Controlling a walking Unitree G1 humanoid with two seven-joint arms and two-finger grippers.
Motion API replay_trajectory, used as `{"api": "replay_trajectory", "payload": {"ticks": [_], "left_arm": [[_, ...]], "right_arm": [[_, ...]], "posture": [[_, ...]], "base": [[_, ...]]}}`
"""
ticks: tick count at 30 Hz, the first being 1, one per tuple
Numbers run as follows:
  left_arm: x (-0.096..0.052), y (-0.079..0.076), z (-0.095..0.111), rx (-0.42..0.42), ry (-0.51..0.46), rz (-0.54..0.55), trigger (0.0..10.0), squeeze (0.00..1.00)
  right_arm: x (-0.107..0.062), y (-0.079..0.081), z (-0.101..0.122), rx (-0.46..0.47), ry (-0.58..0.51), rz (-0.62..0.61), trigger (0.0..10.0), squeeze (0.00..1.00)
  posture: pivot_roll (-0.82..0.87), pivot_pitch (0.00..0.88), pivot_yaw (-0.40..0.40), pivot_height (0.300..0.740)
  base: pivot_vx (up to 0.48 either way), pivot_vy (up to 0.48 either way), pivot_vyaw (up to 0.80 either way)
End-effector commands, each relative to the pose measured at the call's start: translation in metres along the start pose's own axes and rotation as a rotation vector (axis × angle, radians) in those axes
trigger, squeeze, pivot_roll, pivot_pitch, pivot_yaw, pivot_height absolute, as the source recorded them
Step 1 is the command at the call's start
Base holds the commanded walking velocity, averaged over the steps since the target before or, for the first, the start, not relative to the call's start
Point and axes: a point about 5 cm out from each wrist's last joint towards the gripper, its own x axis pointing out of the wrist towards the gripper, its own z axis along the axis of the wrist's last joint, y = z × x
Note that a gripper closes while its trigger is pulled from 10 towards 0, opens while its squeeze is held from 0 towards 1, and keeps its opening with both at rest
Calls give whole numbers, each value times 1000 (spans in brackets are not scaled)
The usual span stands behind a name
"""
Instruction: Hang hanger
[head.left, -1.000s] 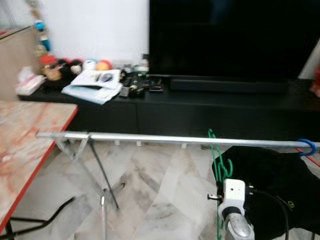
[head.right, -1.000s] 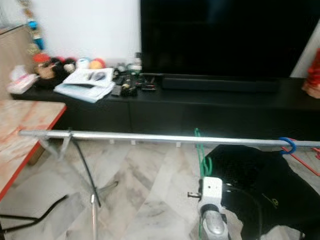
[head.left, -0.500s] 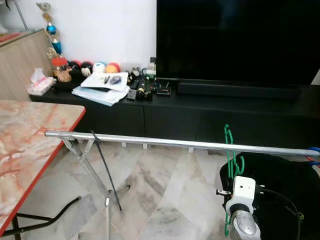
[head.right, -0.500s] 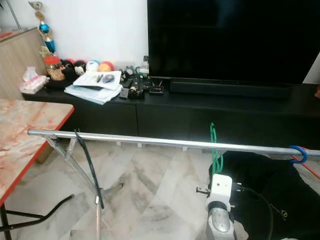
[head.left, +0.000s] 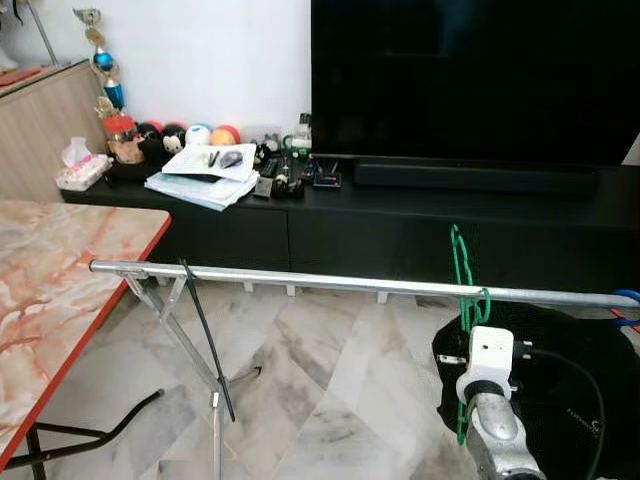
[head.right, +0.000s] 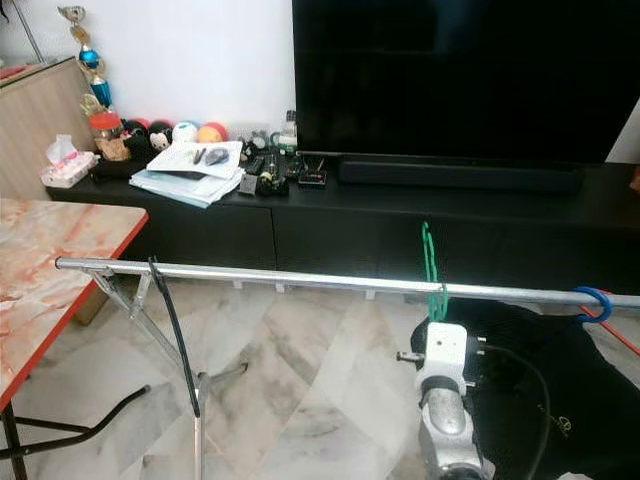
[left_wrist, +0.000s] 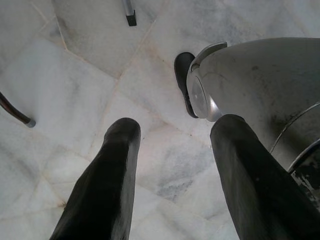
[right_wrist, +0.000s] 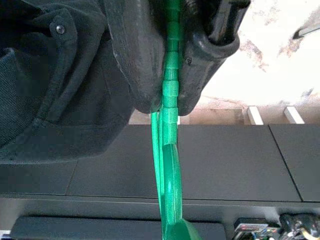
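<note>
A green plastic hanger (head.left: 459, 262) is upright at the right end of the long metal rail (head.left: 300, 282) of a drying rack. One end of it pokes up above the rail and its body crosses the rail line; I cannot tell whether it rests on the rail. My right gripper (right_wrist: 169, 106) is shut on the hanger's green bar (right_wrist: 170, 60), just below the rail, behind the white wrist block (head.left: 490, 353). The left gripper (left_wrist: 172, 137) hangs open over the marble floor with nothing between its fingers.
A black garment (head.left: 590, 370) hangs from a blue hook (head.right: 592, 301) at the rail's right end. The rack's folding legs (head.left: 190, 340) stand at the left, beside a marble-topped table (head.left: 50, 290) with a red edge. Behind are a black TV console (head.left: 400, 225) and a TV (head.left: 470, 80).
The view was blurred and shifted a second ago and is now steady. The right arm has lifted the green hanger a little, so its hook has come up from below the rail to the rail line.
</note>
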Motion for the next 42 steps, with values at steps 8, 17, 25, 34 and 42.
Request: {"api": "replay_trajectory", "payload": {"ticks": [8,17,25,34,42], "left_arm": [[-1,1,-3,10,18,-1,10000,0],[-1,2,-3,11,20,-4,10000,0],[-1,2,-3,14,21,-6,10000,0],[-1,1,-3,18,22,-12,10000,0],[-1,1,-3,19,22,-12,10000,0]], "right_arm": [[8,3,9,-53,26,56,10000,0],[7,9,3,-83,76,110,10000,0],[8,10,4,-71,77,130,10000,0],[8,9,4,-59,78,141,10000,965],[7,10,3,-52,69,138,10000,957]], "posture": [[71,16,21,740],[75,18,21,740],[76,18,22,740],[77,19,21,740],[78,20,21,740]], "base": [[0,0,0],[0,0,0],[0,0,0],[0,0,0],[0,0,0]]}}
